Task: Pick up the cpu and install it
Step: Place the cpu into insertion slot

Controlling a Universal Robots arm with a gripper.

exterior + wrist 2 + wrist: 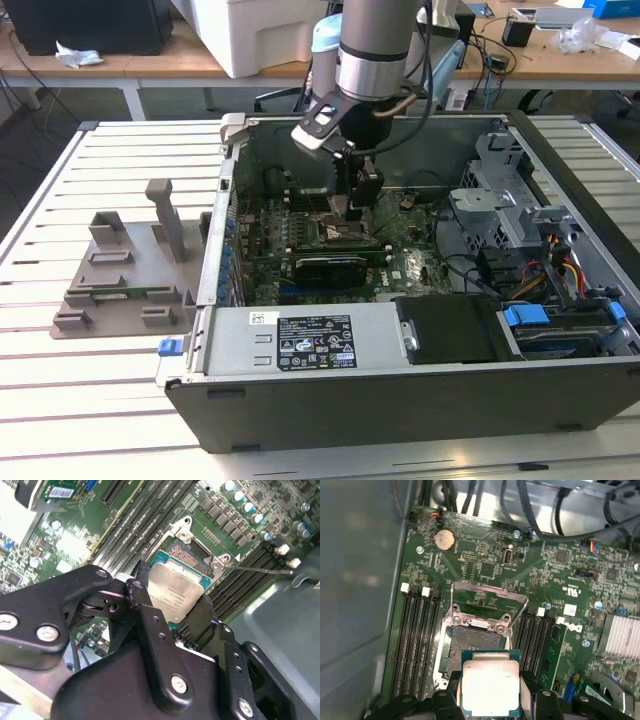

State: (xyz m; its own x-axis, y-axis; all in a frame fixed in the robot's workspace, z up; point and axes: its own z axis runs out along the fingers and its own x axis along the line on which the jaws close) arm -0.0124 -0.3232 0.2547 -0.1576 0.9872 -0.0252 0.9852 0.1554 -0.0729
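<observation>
The cpu [490,687] is a flat square chip with a silvery top and a thin green edge. My gripper [491,694] is shut on it, one black finger [452,692] on each side. It hangs just above the open socket [470,642] on the green motherboard, whose metal load plate [487,600] is swung up. In the second wrist view the cpu [177,587] sits between the fingers [141,582], partly over the socket [189,555]. In the exterior view my gripper [355,212] reaches down into the open computer case [400,400] over the socket [345,233].
A grey moulded parts holder [130,280] lies on the slatted table at the exterior view's left. Inside the case are a black card [325,268], the power supply [310,340] and a drive cage [510,200]. Memory slots [415,640] flank the socket.
</observation>
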